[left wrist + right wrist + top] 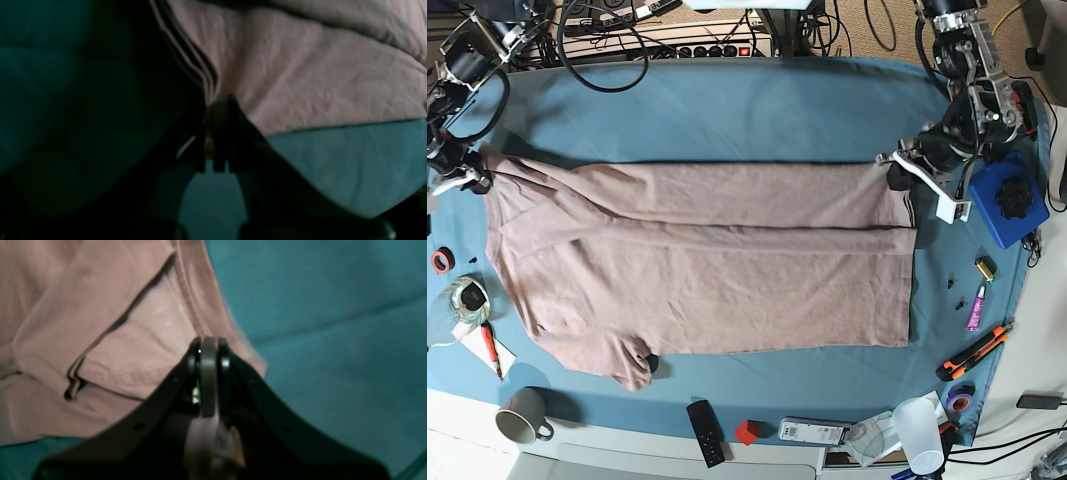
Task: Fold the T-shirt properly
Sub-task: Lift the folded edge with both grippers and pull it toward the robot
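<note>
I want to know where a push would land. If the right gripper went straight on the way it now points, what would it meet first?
The T-shirt. The right gripper is shut on its edge, so more pink fabric lies directly ahead, with the blue table cloth showing beside it. Depth past the tips is hard to judge.

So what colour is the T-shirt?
Plain dusty pink-beige T-shirt, no pattern; clearest in the base view.

The left half of the left wrist view is in deep shadow, but the blue table cloth can be dimly made out there. The T-shirt (300, 73) is cut off by that view's top and right edges. In the right wrist view, the T-shirt is cropped at the left and top edges. The mug (522, 418) handle is blurred in the base view.
</note>
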`<state>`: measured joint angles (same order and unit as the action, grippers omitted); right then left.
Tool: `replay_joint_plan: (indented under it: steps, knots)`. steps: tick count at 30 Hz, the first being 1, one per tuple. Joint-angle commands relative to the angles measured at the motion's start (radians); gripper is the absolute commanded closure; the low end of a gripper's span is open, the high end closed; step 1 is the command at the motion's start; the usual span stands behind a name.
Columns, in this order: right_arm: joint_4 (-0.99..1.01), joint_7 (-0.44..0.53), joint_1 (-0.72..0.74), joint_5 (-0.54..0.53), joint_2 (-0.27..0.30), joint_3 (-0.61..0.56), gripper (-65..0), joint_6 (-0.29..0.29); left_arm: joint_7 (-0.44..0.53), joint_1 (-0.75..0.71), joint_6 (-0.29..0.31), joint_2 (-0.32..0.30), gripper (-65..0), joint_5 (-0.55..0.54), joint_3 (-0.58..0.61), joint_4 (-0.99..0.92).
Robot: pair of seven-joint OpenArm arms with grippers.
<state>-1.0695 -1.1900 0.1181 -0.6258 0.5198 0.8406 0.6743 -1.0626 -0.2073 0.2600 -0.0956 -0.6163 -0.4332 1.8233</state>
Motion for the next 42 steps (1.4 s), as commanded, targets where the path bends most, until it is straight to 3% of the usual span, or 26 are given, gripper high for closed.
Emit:
replay_joint_plan:
  steps: [1, 12, 21, 36, 42]
  knots:
    - [-0.019, 0.013, 0.012, -0.006, 0.045, 0.005, 0.0, 0.003, 0.02, 0.001, 0.019, -0.007, 0.0, -0.017, -0.002, 0.031]
    - [-0.019, -0.05, 0.012, -0.013, 0.104, 0.005, 0.0, 0.002, -0.004, -0.078, 0.026, -0.03, 0.0, -0.035, -0.008, 0.102]
    - [-0.019, -0.116, -0.03, -0.092, 0.103, 0.005, 0.0, 0.003, 0.008, -0.228, 0.03, -0.029, 0.0, -0.036, -0.083, 0.234]
    - [-0.034, -0.092, -0.254, -0.235, 0.104, 0.006, 0.0, 0.024, -0.022, -0.297, 0.03, -0.029, 0.0, -0.05, -0.085, 0.248]
    - [-0.092, -0.109, -0.254, -0.241, 0.103, 0.006, 0.0, 0.024, -0.023, -0.297, 0.03, -0.03, 0.0, -0.061, -0.185, 0.259]
